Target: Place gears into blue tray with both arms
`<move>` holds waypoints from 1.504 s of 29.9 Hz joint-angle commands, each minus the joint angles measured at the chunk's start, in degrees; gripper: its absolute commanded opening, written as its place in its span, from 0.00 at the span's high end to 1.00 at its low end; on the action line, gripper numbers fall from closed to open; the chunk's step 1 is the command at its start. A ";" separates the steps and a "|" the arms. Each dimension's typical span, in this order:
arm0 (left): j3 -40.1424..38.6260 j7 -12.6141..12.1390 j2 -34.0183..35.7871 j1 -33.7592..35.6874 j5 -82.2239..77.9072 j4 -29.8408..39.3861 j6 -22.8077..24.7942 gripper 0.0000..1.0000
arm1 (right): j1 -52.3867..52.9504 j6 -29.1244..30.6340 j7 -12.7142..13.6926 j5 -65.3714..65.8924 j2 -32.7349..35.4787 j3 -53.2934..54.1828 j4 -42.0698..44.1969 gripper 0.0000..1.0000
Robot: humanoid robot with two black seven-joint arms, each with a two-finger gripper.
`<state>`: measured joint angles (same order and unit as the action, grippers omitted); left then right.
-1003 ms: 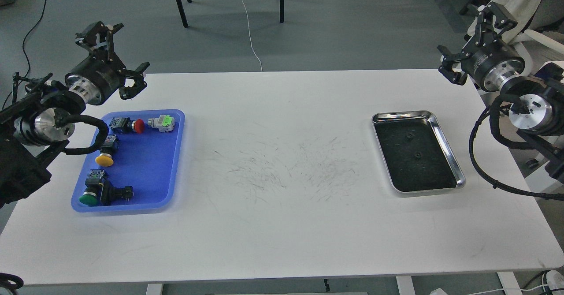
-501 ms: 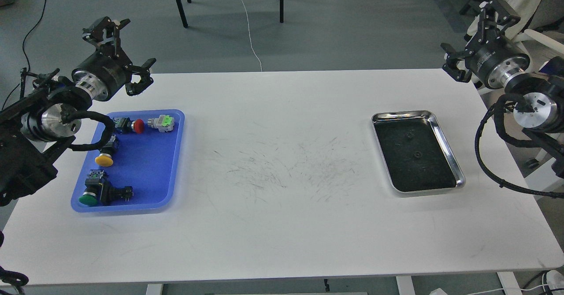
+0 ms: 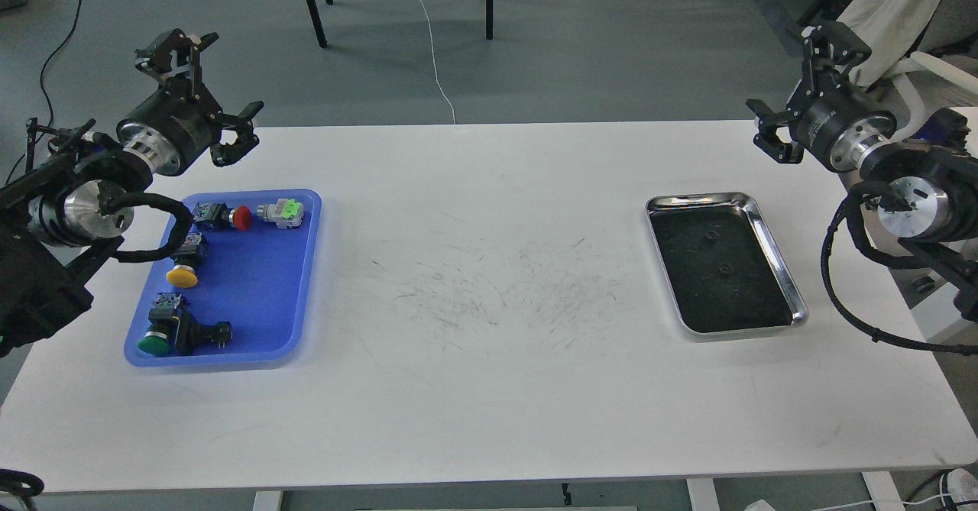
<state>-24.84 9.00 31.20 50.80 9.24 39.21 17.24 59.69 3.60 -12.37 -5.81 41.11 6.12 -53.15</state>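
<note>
Looking down from the head view: wide white table [image 3: 489, 389], scuffed with fine dark marks at its middle; rectangular blue plastic tray [image 3: 260, 297] with rounded corners at the table's left side, holding black-bodied push-button switches with red [image 3: 241, 218], yellow [image 3: 181, 275] and green [image 3: 153, 344] caps, plus a grey one with a light green top [image 3: 281, 212]; shiny steel tray with a dark bottom [image 3: 772, 247] at the right side, well apart from the blue one; two tiny black toothed gears inside it, one toward the far end [image 3: 710, 237], one near the middle [image 3: 723, 270], apart from each other; left black claw-like gripper [image 3: 200, 92] raised above the table's far left edge, beyond the blue tray, fingers spread wide, nothing between them; right black claw-like gripper [image 3: 795, 87] raised above the far right corner, beyond the steel tray, fingers likewise spread wide and empty.
</note>
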 commanded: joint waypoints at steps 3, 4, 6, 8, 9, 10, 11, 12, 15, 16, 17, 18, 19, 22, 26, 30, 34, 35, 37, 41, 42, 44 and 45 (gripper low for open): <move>-0.03 0.23 0.00 -0.09 0.07 0.08 0.25 0.01 | 7.62 -0.26 1.04 7.03 1.51 -13.48 0.06 0.00; -0.03 0.23 0.00 -0.09 0.07 0.08 0.34 0.01 | 8.76 -0.18 1.12 8.08 1.60 -15.24 0.06 0.01; -0.03 0.32 0.08 0.00 0.07 0.16 0.51 0.01 | 11.22 -0.18 1.21 11.32 1.60 -18.58 0.15 0.01; -0.12 0.32 0.35 0.00 0.07 0.08 0.60 0.01 | 12.81 0.00 1.13 14.75 1.51 -20.52 0.15 0.01; -0.03 0.32 0.87 0.00 0.07 0.16 0.60 0.01 | 13.51 0.00 1.12 17.12 1.25 -21.14 0.41 0.01; -0.12 0.32 1.31 0.00 0.07 0.25 0.60 0.01 | 13.87 0.00 1.04 19.75 1.07 -21.58 0.24 0.01; -0.03 0.32 1.49 0.00 0.07 0.25 0.60 0.01 | 14.13 -0.09 1.04 22.30 0.81 -21.85 0.50 0.01; -0.12 0.32 1.58 0.00 0.07 0.34 0.69 0.01 | 14.13 -0.26 1.21 25.64 0.37 -22.11 0.50 0.01; -0.12 0.41 2.10 0.00 0.16 0.43 0.86 0.01 | 14.13 -0.26 2.26 35.48 -1.73 -22.20 1.11 0.01; -0.20 0.41 2.28 0.00 0.16 0.43 0.95 0.01 | 14.13 -0.26 3.66 37.69 -2.26 -22.20 1.64 0.01; -0.20 0.41 2.46 -0.09 0.16 0.43 1.13 0.01 | 14.13 -0.26 6.28 39.80 -3.05 -22.55 2.51 0.01; -0.20 0.49 2.63 -0.09 0.16 0.43 1.22 0.01 | 13.96 -0.18 9.70 41.73 -4.01 -23.42 3.57 0.01; -0.20 0.50 2.81 -0.09 0.16 0.43 1.22 0.01 | 13.78 -0.18 12.61 42.62 -5.07 -24.22 4.53 0.01; -0.29 0.50 2.99 -0.17 0.16 0.60 1.22 0.01 | 14.31 0.53 18.08 43.33 -8.15 -25.54 6.12 0.02; -0.29 0.58 3.34 -0.17 0.16 0.60 1.22 0.01 | 13.87 0.62 18.00 44.91 -11.66 -28.43 8.23 0.02; -0.29 0.58 3.34 -0.26 0.16 0.60 1.13 0.01 | 13.69 0.62 17.30 46.76 -14.74 -32.83 8.06 0.02; -0.29 0.58 3.69 -0.26 0.16 0.60 1.13 0.01 | 13.87 0.79 15.28 52.20 -16.68 -35.12 7.80 0.01; -0.29 0.58 3.69 -0.26 0.16 0.69 1.13 0.01 | 13.78 0.88 14.67 54.13 -16.77 -35.64 7.88 0.01; -0.38 0.67 3.78 -0.26 0.16 0.60 1.13 0.01 | 13.61 1.05 13.35 56.77 -16.77 -36.18 8.15 0.01; -0.38 0.67 3.86 -0.35 0.16 0.69 1.04 0.01 | 12.38 0.97 12.11 58.10 -16.77 -36.26 8.58 0.01; -0.38 0.67 3.86 -0.35 0.16 0.69 1.04 0.01 | 11.77 0.88 12.11 58.10 -16.77 -36.26 9.02 0.01; -0.38 0.67 3.86 -0.35 0.16 0.60 1.04 0.01 | 10.10 0.79 12.02 58.10 -16.86 -36.18 11.12 0.01; -0.38 0.67 3.86 -0.35 0.16 0.69 1.04 0.01 | 9.57 0.70 11.94 58.10 -16.86 -36.18 12.01 0.02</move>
<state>-25.23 9.67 35.05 50.46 9.41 39.84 18.30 70.96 4.52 -0.25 52.24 24.29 -30.09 -43.37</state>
